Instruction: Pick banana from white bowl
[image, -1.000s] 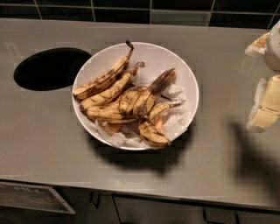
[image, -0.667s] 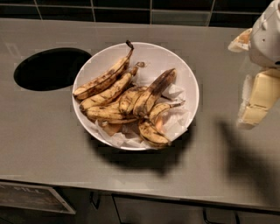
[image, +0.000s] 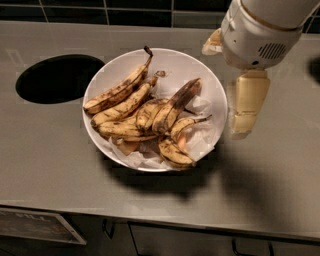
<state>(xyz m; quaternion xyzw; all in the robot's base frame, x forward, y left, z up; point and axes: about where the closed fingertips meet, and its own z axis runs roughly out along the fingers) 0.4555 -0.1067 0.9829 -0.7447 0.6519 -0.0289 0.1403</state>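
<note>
The white bowl (image: 172, 59) sits in the middle of the grey counter, lined with crumpled white paper (image: 201, 142). Several overripe, brown-spotted bananas (image: 131, 107) lie in it, heaped from the left side to the front right. My gripper (image: 223, 89) hangs above the bowl's right rim, under a white wrist housing (image: 257, 32) at the top right. One cream finger (image: 246, 100) points down just right of the bowl, the other (image: 212, 44) shows at the wrist's left. The fingers stand apart and hold nothing. They touch no banana.
A dark oval hole (image: 57, 77) is cut into the counter (image: 45, 150) left of the bowl. A dark tiled wall (image: 100, 10) runs along the back. The counter's front edge is near the bottom, with cabinet fronts and a label (image: 37, 226) below.
The arm has moved left from the right edge toward the bowl, and the wrist housing has come into view. The bowl and bananas have not moved.
</note>
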